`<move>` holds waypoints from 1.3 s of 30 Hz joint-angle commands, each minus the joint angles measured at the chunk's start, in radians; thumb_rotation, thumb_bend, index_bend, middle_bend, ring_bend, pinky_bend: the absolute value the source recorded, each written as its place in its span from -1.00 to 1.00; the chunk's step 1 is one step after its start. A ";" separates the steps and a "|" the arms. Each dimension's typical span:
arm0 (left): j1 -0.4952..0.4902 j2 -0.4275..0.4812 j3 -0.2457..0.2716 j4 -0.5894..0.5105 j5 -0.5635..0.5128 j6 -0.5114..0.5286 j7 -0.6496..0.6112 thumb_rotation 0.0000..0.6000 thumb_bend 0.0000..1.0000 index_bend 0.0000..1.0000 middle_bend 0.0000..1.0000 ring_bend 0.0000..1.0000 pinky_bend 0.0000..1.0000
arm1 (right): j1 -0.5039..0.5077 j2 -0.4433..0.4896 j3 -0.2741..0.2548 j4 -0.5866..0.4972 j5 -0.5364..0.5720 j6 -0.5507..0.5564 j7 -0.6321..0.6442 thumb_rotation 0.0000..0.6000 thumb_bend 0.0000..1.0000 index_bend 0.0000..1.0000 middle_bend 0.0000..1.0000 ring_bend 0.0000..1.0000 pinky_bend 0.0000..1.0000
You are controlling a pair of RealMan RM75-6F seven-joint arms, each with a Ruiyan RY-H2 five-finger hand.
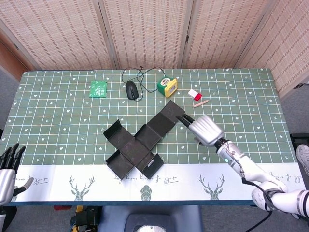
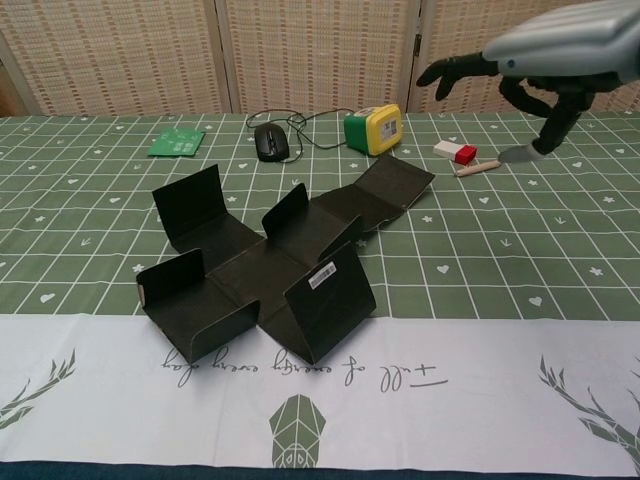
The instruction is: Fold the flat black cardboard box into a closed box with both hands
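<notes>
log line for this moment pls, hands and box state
right hand: open, raised over table near long flap | left hand: open, at near-left table edge | flat black cardboard box: unfolded, side flaps partly upright, untouched

The flat black cardboard box lies unfolded in a cross shape near the middle of the bench, set diagonally. Its near and left flaps stand partly raised; the long far-right panel lies almost flat. A white label shows on the near flap.
</notes>
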 commanded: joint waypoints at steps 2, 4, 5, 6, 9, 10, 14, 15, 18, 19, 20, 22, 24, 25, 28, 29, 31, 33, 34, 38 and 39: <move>0.003 -0.002 0.002 0.004 0.002 0.001 -0.003 1.00 -0.66 -1.00 -1.00 -0.98 -0.69 | 0.101 -0.065 -0.008 0.045 0.103 -0.074 -0.077 1.00 -0.42 -1.00 -0.74 0.47 0.87; 0.005 -0.003 0.003 0.005 0.002 0.002 -0.004 1.00 -0.66 -1.00 -1.00 -0.98 -0.69 | 0.136 -0.088 -0.015 0.057 0.140 -0.092 -0.096 1.00 -0.41 -1.00 -0.74 0.47 0.87; 0.006 -0.003 0.003 0.005 0.002 0.003 -0.004 1.00 -0.66 -1.00 -1.00 -0.98 -0.69 | 0.152 -0.099 -0.019 0.063 0.158 -0.098 -0.104 1.00 -0.41 -1.00 -0.74 0.48 0.87; 0.007 -0.003 0.003 0.006 0.001 0.003 -0.004 1.00 -0.66 -1.00 -1.00 -0.98 -0.69 | 0.176 -0.117 -0.024 0.073 0.184 -0.108 -0.114 1.00 -0.39 -1.00 -0.74 0.48 0.87; 0.010 -0.003 0.003 0.007 0.001 0.006 -0.005 1.00 -0.66 -1.00 -1.00 -0.98 -0.69 | 0.235 -0.158 -0.039 0.096 0.260 -0.136 -0.129 1.00 -0.10 -1.00 -0.71 0.47 0.87; 0.011 -0.003 0.003 0.007 0.002 0.007 -0.005 1.00 -0.66 -1.00 -1.00 -0.98 -0.69 | 0.253 -0.170 -0.045 0.103 0.283 -0.144 -0.132 1.00 0.06 -1.00 -0.69 0.47 0.87; 0.015 -0.003 0.004 0.010 0.002 0.010 -0.006 1.00 -0.66 -1.00 -1.00 -0.98 -0.69 | 0.325 -0.217 -0.076 0.137 0.379 -0.169 -0.140 1.00 0.34 -1.00 -0.66 0.47 0.87; 0.016 -0.003 0.003 0.010 0.001 0.011 -0.007 1.00 -0.66 -1.00 -1.00 -0.98 -0.69 | 0.346 -0.231 -0.088 0.149 0.403 -0.171 -0.145 1.00 0.34 -1.00 -0.66 0.47 0.88; 0.020 -0.004 0.003 0.013 -0.001 0.013 -0.010 1.00 -0.66 -1.00 -1.00 -0.98 -0.69 | 0.390 -0.265 -0.119 0.180 0.451 -0.168 -0.157 1.00 0.34 -1.00 -0.66 0.47 0.88; 0.021 -0.004 0.004 0.014 -0.001 0.014 -0.011 1.00 -0.66 -1.00 -1.00 -0.98 -0.69 | 0.402 -0.274 -0.128 0.188 0.464 -0.167 -0.159 1.00 0.34 -1.00 -0.66 0.47 0.88; 0.023 -0.005 0.004 0.015 -0.002 0.014 -0.013 1.00 -0.66 -1.00 -1.00 -0.98 -0.69 | 0.417 -0.287 -0.140 0.199 0.481 -0.166 -0.162 1.00 0.34 -1.00 -0.66 0.47 0.88; 0.025 -0.006 0.005 0.018 -0.004 0.015 -0.016 1.00 -0.66 -1.00 -1.00 -0.98 -0.69 | 0.436 -0.301 -0.158 0.211 0.503 -0.163 -0.165 1.00 0.37 -1.00 -0.65 0.47 0.88; 0.028 -0.007 0.006 0.021 -0.004 0.015 -0.019 1.00 -0.66 -1.00 -1.00 -0.98 -0.69 | 0.450 -0.308 -0.179 0.216 0.520 -0.156 -0.166 1.00 0.39 -1.00 -0.63 0.48 0.88; 0.028 -0.008 0.006 0.022 -0.004 0.016 -0.020 1.00 -0.66 -1.00 -1.00 -0.98 -0.69 | 0.454 -0.308 -0.184 0.216 0.524 -0.153 -0.166 1.00 0.39 -0.99 -0.62 0.48 0.88; 0.031 -0.009 0.006 0.026 -0.005 0.016 -0.024 1.00 -0.66 -1.00 -1.00 -0.98 -0.69 | 0.459 -0.301 -0.211 0.210 0.547 -0.155 -0.158 1.00 0.39 -0.98 -0.60 0.47 0.88; 0.031 -0.010 0.006 0.030 -0.006 0.016 -0.027 1.00 -0.66 -1.00 -1.00 -0.98 -0.69 | 0.459 -0.292 -0.223 0.203 0.559 -0.160 -0.150 1.00 0.39 -0.98 -0.60 0.47 0.88; 0.031 -0.014 0.005 0.035 -0.005 0.014 -0.031 1.00 -0.66 -1.00 -1.00 -0.98 -0.69 | 0.459 -0.268 -0.247 0.183 0.567 -0.160 -0.139 1.00 0.39 -0.98 -0.60 0.48 0.88; 0.029 -0.018 0.004 0.040 -0.003 0.013 -0.036 1.00 -0.66 -1.00 -1.00 -0.98 -0.69 | 0.452 -0.242 -0.263 0.152 0.564 -0.154 -0.119 1.00 0.39 -0.98 -0.60 0.47 0.88; 0.028 -0.019 0.004 0.042 -0.002 0.012 -0.038 1.00 -0.66 -1.00 -1.00 -0.98 -0.69 | 0.447 -0.230 -0.268 0.136 0.563 -0.153 -0.107 1.00 0.39 -0.98 -0.60 0.47 0.88; 0.020 -0.023 0.002 0.047 0.005 0.002 -0.040 1.00 -0.66 -1.00 -1.00 -0.98 -0.69 | 0.423 -0.174 -0.290 0.065 0.536 -0.162 -0.050 1.00 0.39 -0.98 -0.60 0.47 0.88; 0.018 -0.023 0.002 0.046 0.006 0.000 -0.040 1.00 -0.66 -1.00 -1.00 -0.98 -0.69 | 0.418 -0.165 -0.296 0.052 0.524 -0.164 -0.041 1.00 0.39 -0.98 -0.60 0.47 0.88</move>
